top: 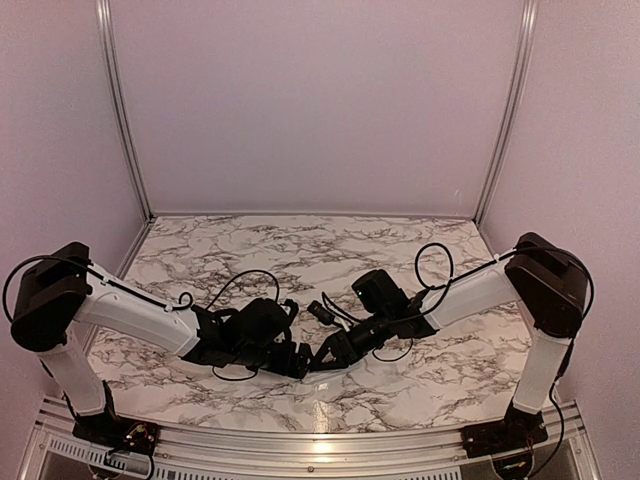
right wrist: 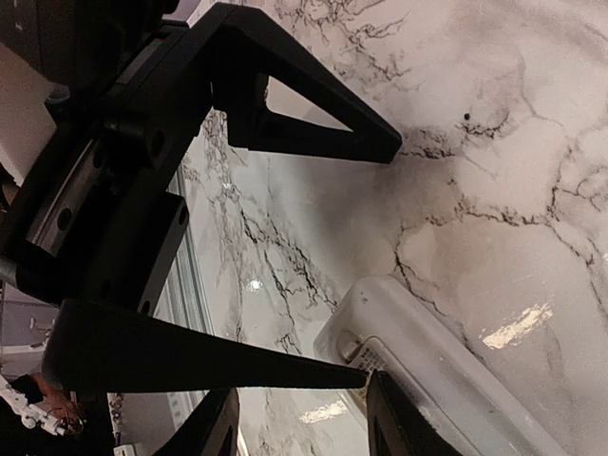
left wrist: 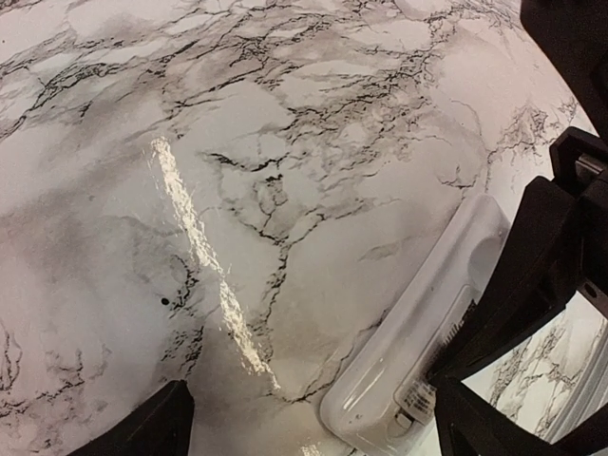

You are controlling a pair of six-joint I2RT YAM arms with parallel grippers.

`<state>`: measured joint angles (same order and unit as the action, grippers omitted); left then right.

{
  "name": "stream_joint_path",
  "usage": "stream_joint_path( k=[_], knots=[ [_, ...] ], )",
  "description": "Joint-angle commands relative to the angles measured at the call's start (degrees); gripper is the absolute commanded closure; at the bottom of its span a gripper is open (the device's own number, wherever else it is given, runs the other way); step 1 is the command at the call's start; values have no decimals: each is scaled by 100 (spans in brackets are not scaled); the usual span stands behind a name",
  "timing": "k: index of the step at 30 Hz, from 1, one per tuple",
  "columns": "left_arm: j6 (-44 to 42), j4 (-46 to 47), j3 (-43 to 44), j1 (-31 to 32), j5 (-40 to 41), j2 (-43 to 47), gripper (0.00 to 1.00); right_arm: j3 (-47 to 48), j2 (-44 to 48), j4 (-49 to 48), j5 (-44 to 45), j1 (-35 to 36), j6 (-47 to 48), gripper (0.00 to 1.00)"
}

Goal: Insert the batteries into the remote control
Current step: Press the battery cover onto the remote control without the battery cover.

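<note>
1. White plastic remote control (left wrist: pixel 418 323), a slim rectangular bar with a small printed label (left wrist: pixel 414 403) at one end, lies flat on the grey-veined marble tabletop (left wrist: pixel 285 142), right where the two grippers meet.
2. Left gripper (left wrist: pixel 309 404) hangs low with its black fingers spread wide. The remote's labelled end sits inside that gap, near the right-hand finger (left wrist: pixel 484 427), with bare marble across to the other.
3. Right gripper (right wrist: pixel 302 391) faces it from the opposite side, its jaws also parted. One finger (right wrist: pixel 399 418) overlaps the remote's edge and the other stands off over marble, so it clamps nothing.
4. The grippers crowd each other: the left one's lower finger (right wrist: pixel 209 366) reaches the remote's end directly in front of the right gripper.
5. Beyond the left gripper, a small dark speck (left wrist: pixel 163 301) marks the marble beside a bright glare streak (left wrist: pixel 204 256).
6. A ridged metal rail (top: pixel 300 445) runs in front of both grippers, along the table's near edge.
</note>
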<state>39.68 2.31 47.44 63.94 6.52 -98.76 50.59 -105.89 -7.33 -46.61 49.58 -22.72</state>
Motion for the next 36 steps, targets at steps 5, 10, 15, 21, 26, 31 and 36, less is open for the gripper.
stream_joint_path(
  k=[5, 10, 15, 21, 26, 31, 36],
  knots=[
    [-63, -629, 396, 83, 192, -321, 9, -145, -165, 307, 118, -27, -5, 55],
    [-75, -935, 415, 83, 296, -351, 10, -154, -187, 312, 108, -43, -4, 55],
    [-84, -1159, 370, 87, 319, -343, 13, -147, -205, 326, 117, -45, -1, 56],
    [-51, -1377, 262, 83, 399, -314, 13, -147, -225, 337, 127, -45, 8, 56],
    [-137, -1487, 212, 83, 378, -336, 14, -130, -239, 351, 126, -54, 9, 56],
    [-251, -1579, 109, 92, 341, -264, 15, -140, -248, 364, 126, -63, -4, 56],
    [-424, -1693, 63, 96, 323, -200, 16, -147, -257, 351, 143, -63, -24, 56]
  ],
)
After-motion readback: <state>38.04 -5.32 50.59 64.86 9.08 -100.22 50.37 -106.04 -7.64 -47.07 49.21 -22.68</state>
